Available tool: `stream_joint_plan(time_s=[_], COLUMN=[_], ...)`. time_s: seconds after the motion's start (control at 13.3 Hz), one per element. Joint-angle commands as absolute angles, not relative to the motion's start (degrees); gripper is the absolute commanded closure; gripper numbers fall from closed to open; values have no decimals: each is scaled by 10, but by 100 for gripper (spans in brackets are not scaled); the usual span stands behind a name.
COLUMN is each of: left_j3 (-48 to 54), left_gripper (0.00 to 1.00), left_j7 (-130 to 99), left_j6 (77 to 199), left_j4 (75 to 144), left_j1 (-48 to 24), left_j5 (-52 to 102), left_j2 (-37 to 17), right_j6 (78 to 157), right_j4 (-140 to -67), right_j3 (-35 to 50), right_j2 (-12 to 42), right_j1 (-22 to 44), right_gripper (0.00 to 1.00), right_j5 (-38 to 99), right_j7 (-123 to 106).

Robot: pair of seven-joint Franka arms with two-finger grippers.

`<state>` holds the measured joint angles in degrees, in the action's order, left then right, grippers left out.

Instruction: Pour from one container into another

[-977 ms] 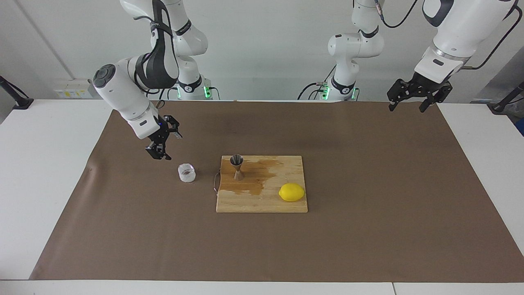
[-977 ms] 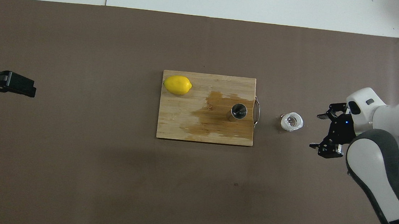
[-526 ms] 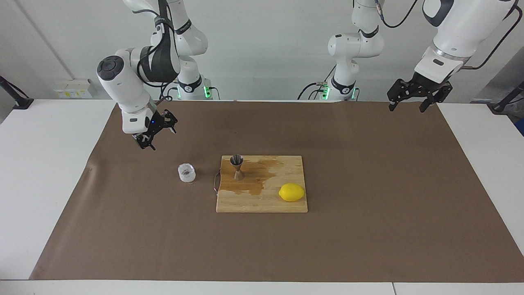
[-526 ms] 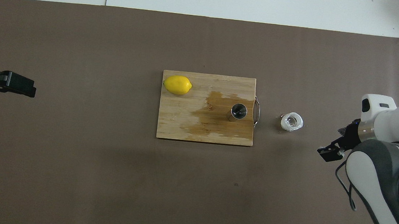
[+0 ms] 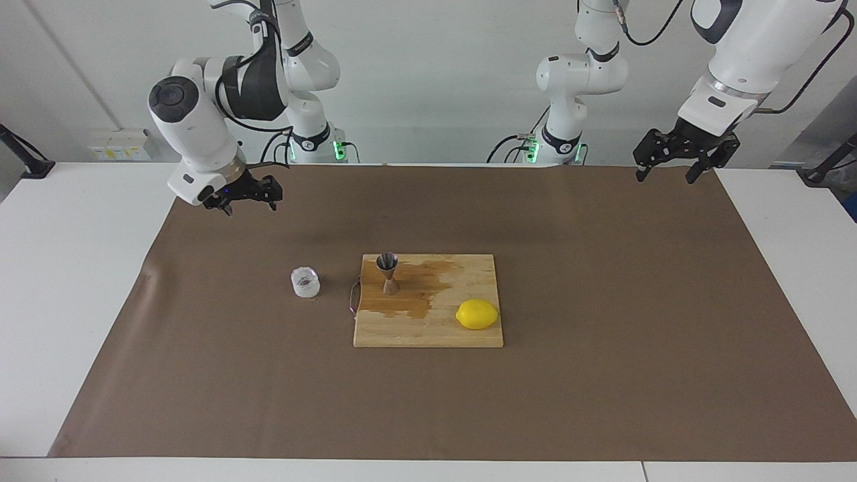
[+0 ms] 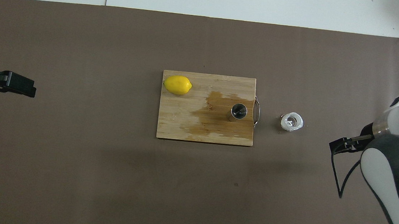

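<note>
The short clear cup (image 5: 305, 282) stands upright on the brown mat, beside the wooden cutting board (image 5: 428, 331), toward the right arm's end of the table. It also shows in the overhead view (image 6: 292, 121). The grey metal jigger (image 5: 387, 272) stands upright on the board near its handle end, in a dark wet stain, and shows in the overhead view (image 6: 238, 111). My right gripper (image 5: 249, 204) is open and empty, raised over the mat, well apart from the cup. My left gripper (image 5: 665, 177) is open and empty, waiting over the mat's edge at its own end.
A yellow lemon (image 5: 477, 314) lies on the board's corner farthest from the robots, toward the left arm's end. The board (image 6: 184, 125) has a metal handle (image 6: 257, 112) facing the cup. The brown mat (image 5: 602, 375) covers most of the white table.
My right gripper has risen and drawn back from beside the cup toward its own base. The cup, jigger, lemon and left arm have not moved.
</note>
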<state>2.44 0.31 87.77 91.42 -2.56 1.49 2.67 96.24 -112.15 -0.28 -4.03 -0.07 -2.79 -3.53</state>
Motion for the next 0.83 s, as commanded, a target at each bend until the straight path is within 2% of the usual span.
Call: stream_joint_plan(time_s=[0.0, 0.3, 0.75], left_j3=[20, 20, 20], left_gripper=[0, 0, 0], left_j7=[10, 10, 10], left_j6=[870, 870, 870], left_j4=[921, 921, 921], left_j1=[-26, -26, -26], left_j5=[20, 20, 20], left_j2=[38, 38, 38], right_j6=[870, 847, 914], right_j4=[-1001, -930, -964], right_j3=[1, -11, -13], right_j2=[-19, -26, -42], right_j1=[-4, -15, -17], right_gripper=[0, 0, 0], right_j5=[-31, 19, -4], right_j7=[28, 18, 17])
